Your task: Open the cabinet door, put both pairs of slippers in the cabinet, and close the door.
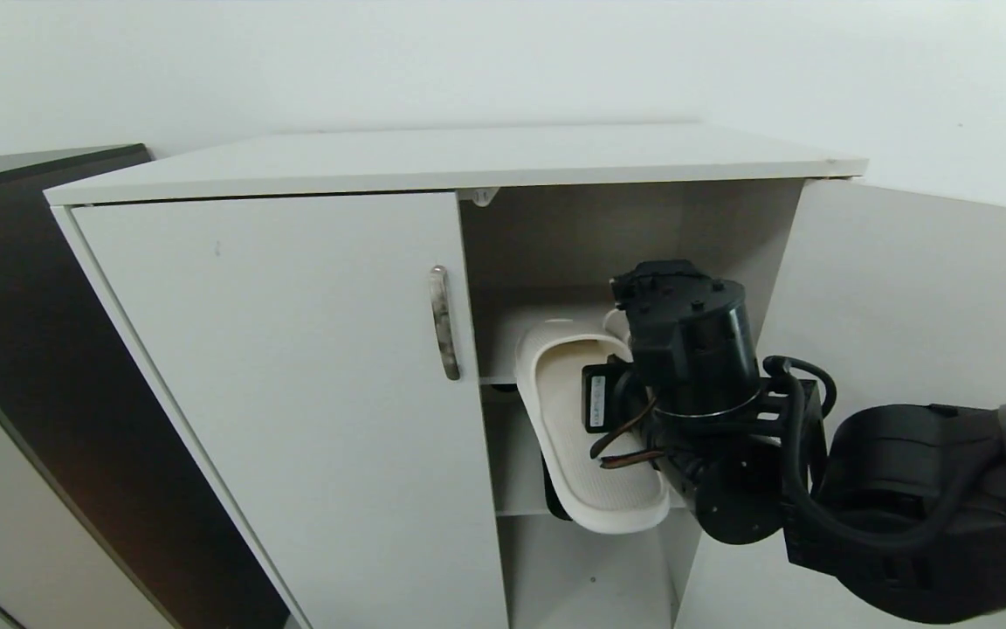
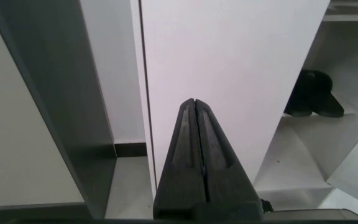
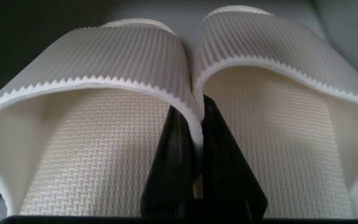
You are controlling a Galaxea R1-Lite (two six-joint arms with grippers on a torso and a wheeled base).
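**At the cabinet's open right half: white pair gripped, dark pair shelved**

Before the robot stands the cabinet (image 1: 468, 162), pale grey, with its left door (image 1: 293, 393) closed and its right door (image 1: 913, 288) swung wide. A metal handle (image 1: 440, 321) sits upright on the closed door's inner edge.

Writing: a small dark tag (image 1: 595, 397) beside the right wrist bears pale print, too small to read.

Right pincer (image 3: 194, 115): its fingers (image 3: 178, 165) are pinched on the white slippers (image 3: 135, 124), clamping the two adjoining strap edges together, one slipper on each side of the fingers. The head view shows this pair (image 1: 586, 437) hanging tilted at the mouth of the open half, toes up and heels down, spanning the upper shelf (image 1: 496, 379) and the one below it. Whether the pair touches either shelf cannot be told.

Left pincer (image 2: 194, 109): fingers pressed together, holding nothing, facing the closed left door (image 2: 222, 74).

Differences between views: the left wrist view shows the dark slippers (image 2: 312, 94) standing on a shelf inside the open half. The right wrist view alone reveals the grip on the straps, which the arm hides from the head view.
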